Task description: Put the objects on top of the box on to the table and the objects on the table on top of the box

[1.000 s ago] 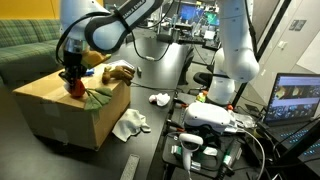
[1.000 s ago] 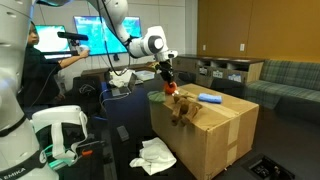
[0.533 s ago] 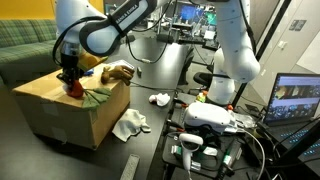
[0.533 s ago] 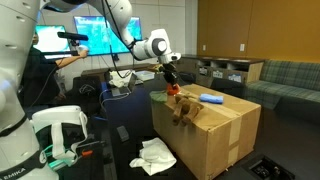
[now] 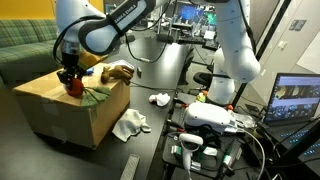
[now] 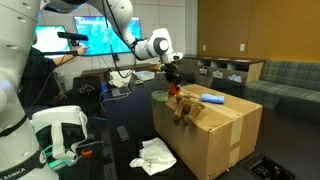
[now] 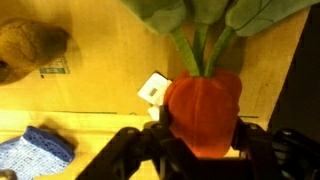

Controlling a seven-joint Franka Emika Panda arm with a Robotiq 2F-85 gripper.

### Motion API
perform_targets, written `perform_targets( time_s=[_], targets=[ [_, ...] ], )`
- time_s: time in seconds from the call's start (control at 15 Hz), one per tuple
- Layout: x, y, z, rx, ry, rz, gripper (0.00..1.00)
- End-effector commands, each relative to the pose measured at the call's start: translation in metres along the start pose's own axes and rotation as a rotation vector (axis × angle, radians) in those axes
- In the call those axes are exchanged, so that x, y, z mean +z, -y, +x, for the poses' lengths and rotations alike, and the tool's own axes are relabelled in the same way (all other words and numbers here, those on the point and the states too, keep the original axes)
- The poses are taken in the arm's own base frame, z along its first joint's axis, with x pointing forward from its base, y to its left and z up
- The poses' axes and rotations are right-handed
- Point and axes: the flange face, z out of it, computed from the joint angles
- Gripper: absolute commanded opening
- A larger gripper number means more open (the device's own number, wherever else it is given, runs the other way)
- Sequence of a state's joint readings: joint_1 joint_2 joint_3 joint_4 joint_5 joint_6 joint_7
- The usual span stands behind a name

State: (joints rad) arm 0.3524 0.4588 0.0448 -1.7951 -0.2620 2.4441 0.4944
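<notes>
An orange plush vegetable (image 7: pixel 205 110) with green leaves (image 7: pixel 200 15) lies on the flat top of the tan box (image 5: pixel 60 115) (image 6: pixel 215 135). My gripper (image 7: pixel 203 140) hangs right over it, open, one finger close to each side of the plush body. Both exterior views show the gripper (image 5: pixel 70 82) (image 6: pixel 173 86) low over the box. A brown plush toy (image 5: pixel 120 71) (image 7: pixel 30 45) and a blue knitted item (image 6: pixel 210 98) (image 7: pixel 40 150) also lie on the box. A crumpled white cloth (image 5: pixel 130 124) (image 6: pixel 155 155) is on the dark table (image 5: pixel 150 150).
A small white object (image 5: pixel 160 98) sits on the table farther back. The white base of my own arm (image 5: pixel 235 50) stands beside it, with a laptop (image 5: pixel 295 100) and cabled equipment (image 5: pixel 205 140) nearby. A green sofa (image 5: pixel 25 45) is behind the box.
The arm has lowered slightly and the orange plush now rests on the box top. The fingers have spread apart from their tighter hold on it.
</notes>
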Motion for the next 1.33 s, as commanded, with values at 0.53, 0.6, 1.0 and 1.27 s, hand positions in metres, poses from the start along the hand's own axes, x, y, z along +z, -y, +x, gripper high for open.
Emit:
perform_targets(
  time_s=[0.53,0.6,1.0,1.27],
  targets=[
    [-0.031,-0.018,0.013,0.003,-0.072,-0.059,1.00],
    [-0.034,-0.018,0.014,0.005,-0.079,-0.061,1.00],
    [-0.071,-0.031,0.011,0.021,-0.111,-0.093,1.00],
    [-0.115,-0.057,-0.008,0.026,-0.068,-0.140,1.00]
  ],
)
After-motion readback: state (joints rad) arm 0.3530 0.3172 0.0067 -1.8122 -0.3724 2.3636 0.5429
